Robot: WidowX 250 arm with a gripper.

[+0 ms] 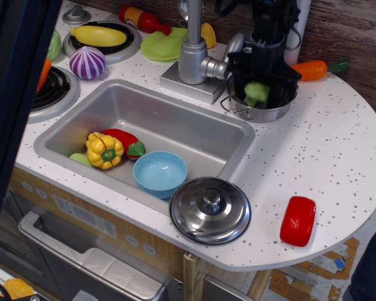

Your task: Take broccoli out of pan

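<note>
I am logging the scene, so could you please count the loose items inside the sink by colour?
Yellow: 1, the yellow pepper
Red: 1, the red pepper
Green: 1, the green piece
Blue: 1, the bowl
Total: 4 in the sink

one view | high front-left | angled down on sink [144,135] | mid-range
</note>
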